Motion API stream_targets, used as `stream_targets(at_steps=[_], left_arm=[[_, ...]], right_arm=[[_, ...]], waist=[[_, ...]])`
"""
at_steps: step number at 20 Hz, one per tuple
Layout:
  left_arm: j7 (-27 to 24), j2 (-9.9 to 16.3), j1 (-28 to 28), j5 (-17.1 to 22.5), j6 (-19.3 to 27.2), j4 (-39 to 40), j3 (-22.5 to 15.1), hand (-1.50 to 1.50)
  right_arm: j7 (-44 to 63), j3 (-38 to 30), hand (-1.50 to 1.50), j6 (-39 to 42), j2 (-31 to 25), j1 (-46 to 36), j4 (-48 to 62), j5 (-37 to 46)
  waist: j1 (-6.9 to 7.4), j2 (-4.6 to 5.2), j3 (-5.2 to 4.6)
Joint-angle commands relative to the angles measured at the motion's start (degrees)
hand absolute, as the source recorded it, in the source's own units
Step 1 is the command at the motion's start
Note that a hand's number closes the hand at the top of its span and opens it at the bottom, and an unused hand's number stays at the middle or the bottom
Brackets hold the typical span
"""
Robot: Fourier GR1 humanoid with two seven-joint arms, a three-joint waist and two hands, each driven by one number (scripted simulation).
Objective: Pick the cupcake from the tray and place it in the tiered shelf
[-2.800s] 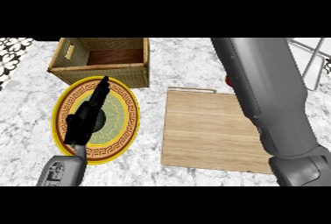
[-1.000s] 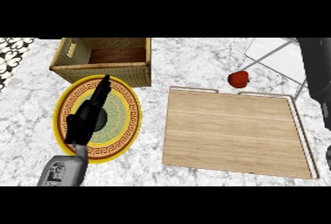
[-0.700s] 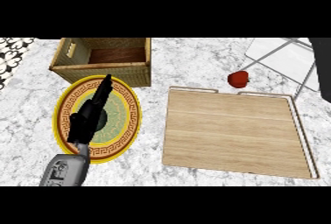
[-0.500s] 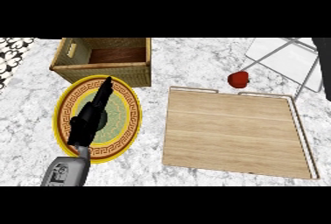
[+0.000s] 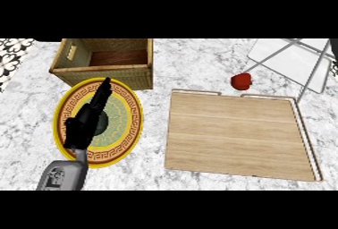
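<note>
Grey forearm of the left hand (image 5: 89,117) comes in at the lower left; its black fingers lie straight and together, holding nothing, stretched over a yellow-rimmed patterned plate (image 5: 128,136); it looks to be resting, not working. Right hand: not in view at all, so nothing to say of its fingers. Mid-counter sits the wooden tray (image 5: 238,136), pale planks w/ a thin raised rim, nothing on it. Beyond the plate, a woven box (image 5: 105,71) w/ a dark inside stands at the upper left, just touching the plate's far edge or near enough. Far right: the tiered shelf (image 5: 290,58), a white panel on thin metal legs, cut by the frame so its tiers are hard to make out.

Cupcake (image 5: 242,81) is on the marble just past the tray's far rim, beside the shelf's foot, not on the tray and, as far as I can tell, not on a shelf level either. It reads as a small, squat red lump; no wrapper or topping detail visible; prob. light and easy to tip.

Step in hand, I'd judge: re-take it w/ the right hand; approach from above, fingers spread round the sides; lift clear of the shelf's leg; set it flat on the white tier; keep the left where it is.
</note>
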Motion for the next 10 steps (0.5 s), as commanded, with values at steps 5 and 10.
stream_targets(at_steps=[5,10], left_arm=[[-1.1,0.0,-2.9,-0.1,0.8,4.1,1.6,0.00],[-3.4,-0.5,1.0,-0.4,-0.1,3.2,-0.1,0.00]], right_arm=[[1.3,-2.6,-1.50,-5.7,2.1,1.1,-5.7,-5.4],[-2.7,-2.5,-1.50,-3.7,3.0,0.4,-7.5,-11.2]], waist=[[-0.62,0.30,0.33],[-0.28,0.21,0.33]])
